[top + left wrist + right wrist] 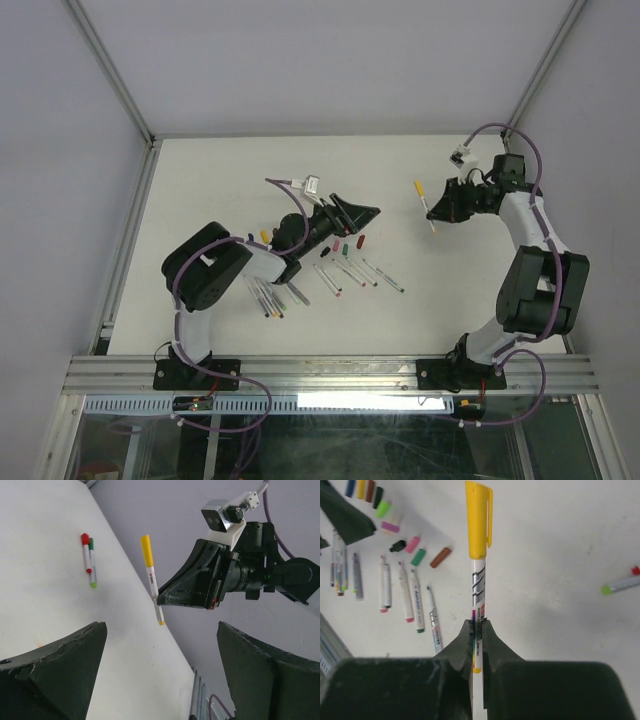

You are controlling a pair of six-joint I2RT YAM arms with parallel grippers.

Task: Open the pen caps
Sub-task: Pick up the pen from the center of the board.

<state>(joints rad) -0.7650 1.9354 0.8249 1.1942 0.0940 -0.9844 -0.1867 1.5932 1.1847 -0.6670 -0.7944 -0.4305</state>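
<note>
White table (230, 180), pens (340, 275) scattered near its middle.
The right gripper (477, 630) clamps a pen (478, 587), yellow cap (479, 520) on, towards the far right corner; the left gripper (355, 215) stands open above loose caps (347, 243).

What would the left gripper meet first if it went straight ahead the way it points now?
Most likely the yellow-capped pen clamped in the right gripper, dead ahead of the open left gripper; how far off is unclear.

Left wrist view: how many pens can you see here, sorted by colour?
yellow pen: 1
red pen: 1
green pen: 1
Total: 3
</note>
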